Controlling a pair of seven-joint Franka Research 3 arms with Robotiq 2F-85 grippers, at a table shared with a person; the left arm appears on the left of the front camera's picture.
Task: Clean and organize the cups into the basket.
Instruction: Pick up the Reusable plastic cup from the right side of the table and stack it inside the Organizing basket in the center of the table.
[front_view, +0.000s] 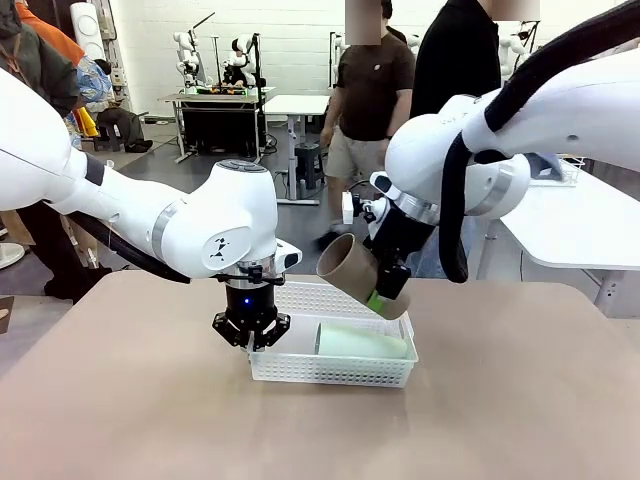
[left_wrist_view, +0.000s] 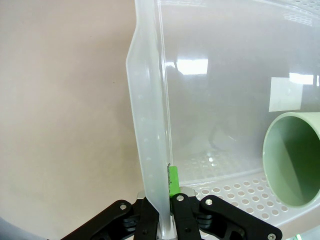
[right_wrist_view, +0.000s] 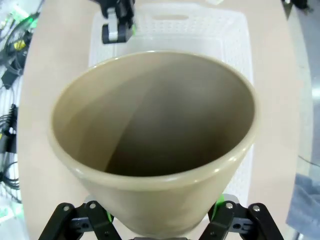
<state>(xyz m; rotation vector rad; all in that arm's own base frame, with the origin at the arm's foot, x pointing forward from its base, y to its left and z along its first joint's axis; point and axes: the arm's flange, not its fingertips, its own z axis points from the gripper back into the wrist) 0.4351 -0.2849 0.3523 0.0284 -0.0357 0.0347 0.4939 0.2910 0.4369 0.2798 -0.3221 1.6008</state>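
Above the right half of the white lattice basket (front_view: 335, 378), the tan cup (front_view: 352, 275) was held tilted, its long axis sloping from high left to low right, its open mouth turned left. Its lower body was clasped by the right fingers (front_view: 377, 298), the wrist angled downward. The mint-green cup (front_view: 365, 343) was laid inside the basket, lengthwise left to right, mouth leftward. The basket's left wall was pinched tight by the left fingers (front_view: 262, 335), pointed down at the table (front_view: 120, 400).
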